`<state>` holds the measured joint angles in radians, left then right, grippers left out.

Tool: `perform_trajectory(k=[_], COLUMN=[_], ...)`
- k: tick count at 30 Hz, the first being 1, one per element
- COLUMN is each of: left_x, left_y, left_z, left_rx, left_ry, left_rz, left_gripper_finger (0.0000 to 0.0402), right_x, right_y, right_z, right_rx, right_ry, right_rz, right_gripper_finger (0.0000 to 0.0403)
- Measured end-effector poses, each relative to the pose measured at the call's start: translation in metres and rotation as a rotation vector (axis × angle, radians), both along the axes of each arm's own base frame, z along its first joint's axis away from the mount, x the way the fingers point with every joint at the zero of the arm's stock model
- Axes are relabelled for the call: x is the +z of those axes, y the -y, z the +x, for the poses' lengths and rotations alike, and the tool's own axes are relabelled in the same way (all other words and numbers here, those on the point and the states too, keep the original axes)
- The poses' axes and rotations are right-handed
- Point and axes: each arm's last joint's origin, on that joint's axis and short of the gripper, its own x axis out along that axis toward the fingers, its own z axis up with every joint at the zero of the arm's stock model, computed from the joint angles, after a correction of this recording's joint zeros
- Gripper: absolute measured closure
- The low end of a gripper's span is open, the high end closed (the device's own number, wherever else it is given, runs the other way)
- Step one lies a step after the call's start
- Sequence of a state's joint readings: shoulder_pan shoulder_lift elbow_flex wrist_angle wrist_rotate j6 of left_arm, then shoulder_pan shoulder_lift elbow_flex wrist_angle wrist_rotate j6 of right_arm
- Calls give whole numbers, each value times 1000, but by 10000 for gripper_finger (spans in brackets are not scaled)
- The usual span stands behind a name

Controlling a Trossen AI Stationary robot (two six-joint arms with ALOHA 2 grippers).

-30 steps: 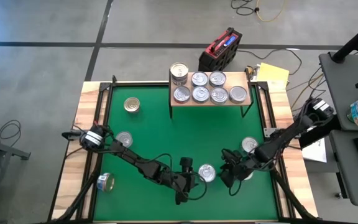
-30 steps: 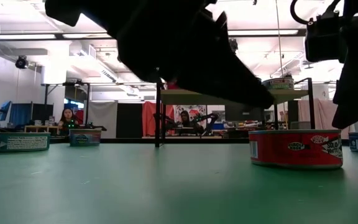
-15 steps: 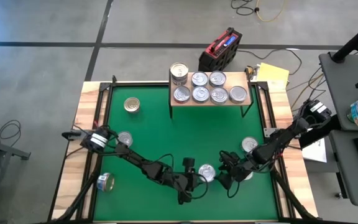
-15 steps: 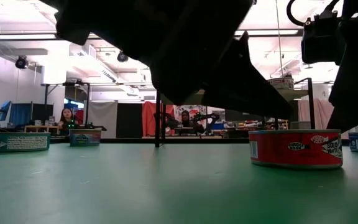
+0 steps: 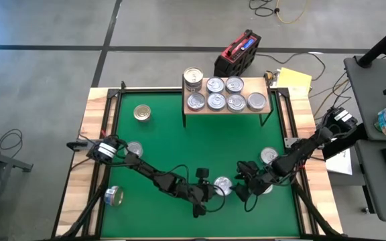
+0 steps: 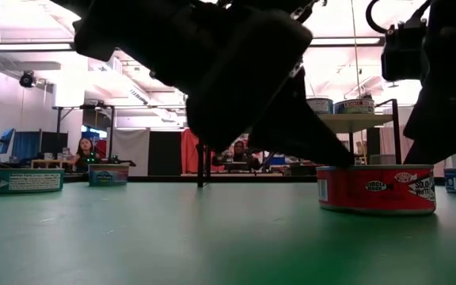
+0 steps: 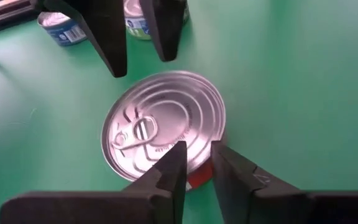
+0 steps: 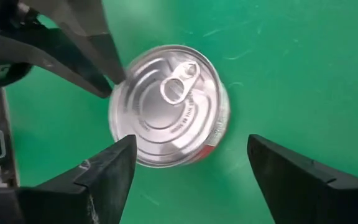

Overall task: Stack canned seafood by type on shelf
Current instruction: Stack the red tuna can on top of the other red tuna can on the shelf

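Counting at least 7 tins (image 5: 207, 101) on shelf (image 5: 226, 110)
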<state>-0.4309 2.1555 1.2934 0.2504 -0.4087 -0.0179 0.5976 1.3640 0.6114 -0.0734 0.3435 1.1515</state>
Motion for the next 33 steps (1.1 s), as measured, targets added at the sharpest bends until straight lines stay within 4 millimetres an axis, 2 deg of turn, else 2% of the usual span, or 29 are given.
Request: perform_trajectory(k=[4, 17, 23, 33], left_x=[-1, -2, -2, -4], left_y=[0, 0, 0, 2], left_z=[-1, -1, -1, -3], left_rx=[5, 7, -8, -6], left_ry=[-14, -24, -29, -35], left_rz=[-5, -18, -29, -40], left_gripper_finger=[365, 392, 396, 396], right_x=[-5, -15, -16, -16], right_y=[3, 7, 13, 20], right_z=[-3, -7, -5, -1], right_rx=[-12, -41, -49, -59], right_ry=[-11, 49, 47, 49], right_rz=[-1, 29, 9, -10], right_gripper_finger=[112, 89, 94, 73])
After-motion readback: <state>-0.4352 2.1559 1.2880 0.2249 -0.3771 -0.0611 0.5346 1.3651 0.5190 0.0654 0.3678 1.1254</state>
